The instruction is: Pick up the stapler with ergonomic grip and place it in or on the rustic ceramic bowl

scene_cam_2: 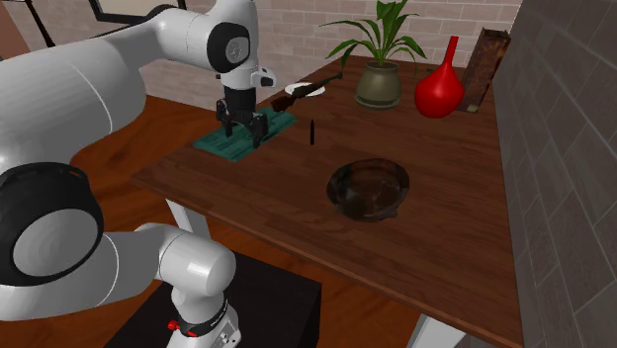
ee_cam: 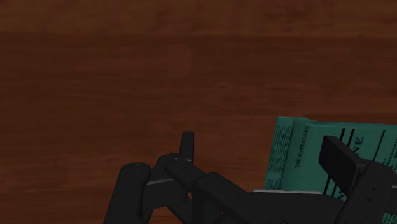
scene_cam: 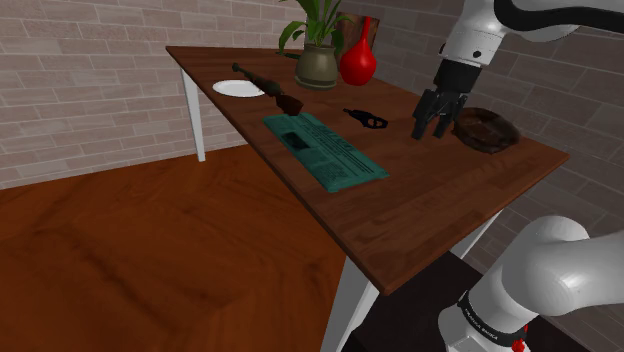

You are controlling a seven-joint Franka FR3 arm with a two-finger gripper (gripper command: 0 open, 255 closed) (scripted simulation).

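The stapler [scene_cam: 366, 117] is a small black object lying on the brown table [scene_cam: 420, 210], between the teal paper and the bowl. In the second exterior view the stapler [scene_cam_2: 313, 130] looks like a thin upright black sliver. The bowl [scene_cam: 486, 129] is dark brown, round and rough-rimmed; the bowl [scene_cam_2: 369, 188] has nothing in it. My gripper [scene_cam: 432, 130] hangs above the table by the near end of the teal paper, open, holding nothing. The gripper [scene_cam_2: 242, 136] points straight down. In the wrist view the gripper [ee_cam: 259, 145] has bare wood between its spread fingers [ee_cam: 186, 145].
A teal printed paper [scene_cam: 325, 150] lies flat mid-table; the paper [ee_cam: 305, 153] is near one finger. At the far end stand a potted plant [scene_cam: 318, 62], a red vase [scene_cam: 358, 60], a white plate [scene_cam: 238, 88] and a long dark-and-brown object [scene_cam: 270, 88]. A brick wall [scene_cam_2: 564, 148] borders the table.
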